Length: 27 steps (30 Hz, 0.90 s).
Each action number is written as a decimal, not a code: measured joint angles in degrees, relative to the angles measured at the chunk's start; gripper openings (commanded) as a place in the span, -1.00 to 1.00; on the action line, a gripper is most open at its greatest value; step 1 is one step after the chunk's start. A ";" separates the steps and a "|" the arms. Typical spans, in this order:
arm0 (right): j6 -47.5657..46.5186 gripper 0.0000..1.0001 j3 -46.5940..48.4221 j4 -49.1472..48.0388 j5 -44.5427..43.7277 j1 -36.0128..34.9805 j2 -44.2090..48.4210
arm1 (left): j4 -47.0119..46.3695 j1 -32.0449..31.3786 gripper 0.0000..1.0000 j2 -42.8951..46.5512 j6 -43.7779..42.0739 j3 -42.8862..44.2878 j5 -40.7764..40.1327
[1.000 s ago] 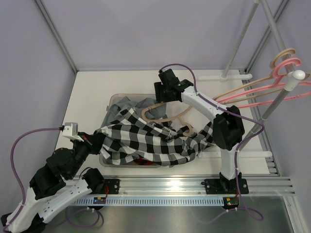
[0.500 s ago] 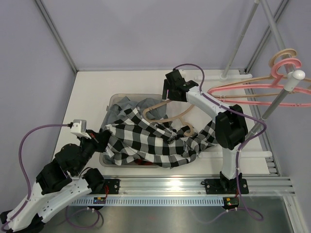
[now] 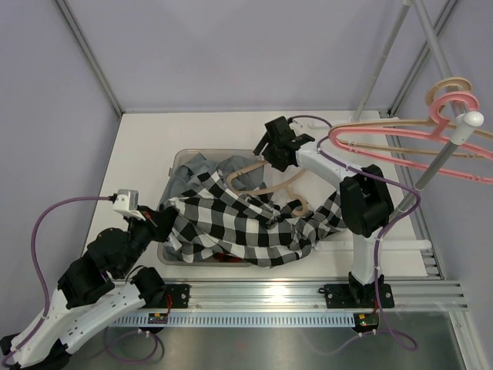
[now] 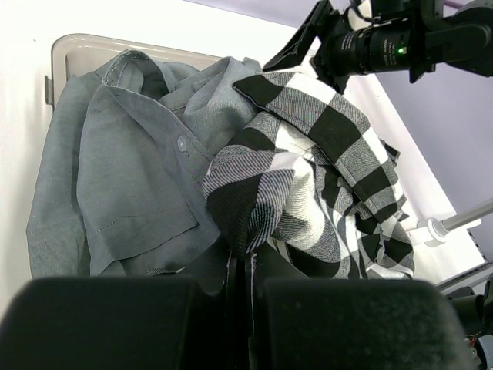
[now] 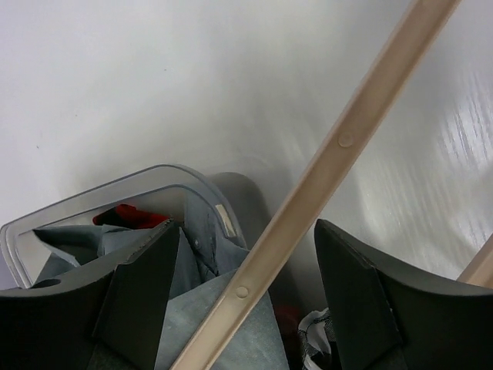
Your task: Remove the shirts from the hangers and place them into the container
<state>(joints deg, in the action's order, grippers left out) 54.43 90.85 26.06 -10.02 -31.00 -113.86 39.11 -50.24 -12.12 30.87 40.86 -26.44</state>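
The black-and-white checked shirt (image 3: 246, 223) lies draped over the container (image 3: 174, 163), spilling over its right rim. My left gripper (image 3: 162, 220) is shut on the shirt's left edge; its left wrist view shows the cloth (image 4: 323, 169) pinched in the gripper (image 4: 243, 266). A grey shirt (image 3: 192, 166) (image 4: 123, 169) fills the bin's back left. A bit of the red shirt (image 5: 127, 216) peeks out. A tan hanger (image 3: 266, 185) rests on the shirts. My right gripper (image 3: 266, 146) (image 5: 246, 231) stands open at the back rim, the hanger's bar (image 5: 339, 146) crossing between its fingers untouched.
A pink hanger (image 3: 385, 132) and another tan hanger (image 3: 400, 146) hang on the grey rack pole (image 3: 443, 154) at the right, reaching over my right arm. A second pole (image 3: 381, 65) slants up at the back. White table (image 3: 146, 146) surrounds the bin.
My right gripper has opened wider and turned at the bin's back rim. The hangers on the rack have swung. My left gripper has shifted slightly right, still holding the checked shirt's edge.
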 measured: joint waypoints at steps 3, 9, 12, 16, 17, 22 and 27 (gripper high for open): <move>2.91 0.50 -1.75 -0.85 0.07 0.02 0.00 | 0.07 0.00 -0.93 0.02 -0.02 0.00 0.15; 5.55 -1.00 -3.76 -4.76 0.26 0.20 0.00 | 0.33 0.00 -0.91 0.83 -0.17 0.00 0.33; 3.58 -1.00 -2.51 -4.63 -0.33 0.33 -0.02 | 0.42 0.00 -0.83 1.25 -0.24 0.00 0.50; -0.04 -1.00 -0.26 -3.50 -2.19 0.26 0.13 | 0.17 0.00 -0.20 1.27 -0.20 -0.31 0.22; -1.20 -1.00 -0.13 -3.52 -2.78 0.13 0.55 | 0.00 -0.02 -0.02 1.20 0.04 -0.66 -0.04; -7.19 -1.00 -0.07 -2.43 -3.85 -0.92 6.51 | -0.68 0.00 0.97 -1.97 1.16 -2.75 -1.49; -13.44 -1.00 2.29 -2.91 -1.70 -3.37 13.86 | -1.73 0.00 0.97 -10.14 1.36 -2.19 -1.55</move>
<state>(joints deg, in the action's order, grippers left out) 40.99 93.14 23.16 -11.73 -34.37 -100.01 37.39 -50.24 -22.26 32.23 38.68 -27.99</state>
